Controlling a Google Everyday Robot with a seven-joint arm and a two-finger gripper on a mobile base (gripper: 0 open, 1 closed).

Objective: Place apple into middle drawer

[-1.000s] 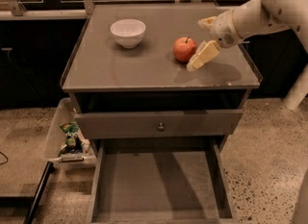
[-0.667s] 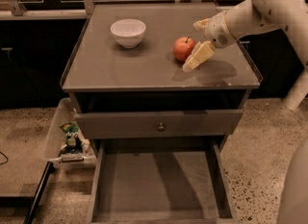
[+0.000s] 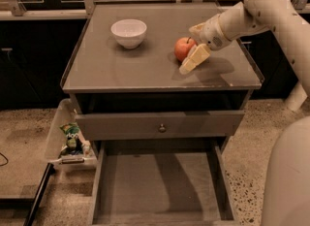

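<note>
Since the earlier frame, the gripper (image 3: 190, 48) has been advanced leftward across the surface (image 3: 121, 72), and the gap to the apple (image 3: 182, 49) has been closed. The fingers (image 3: 194, 59) are spread wide and nothing is held. One finger is seen in front of the apple and the other behind it, so the fruit lies just inside the opening, at its left mouth. Contact cannot be confirmed.

The apple is round and only partly enclosed. If the fingers are closed now, it is likely to stay between them. No deeper approach is needed first.

The middle drawer (image 3: 155, 191) stands pulled out below, and nothing is seen in it.
</note>
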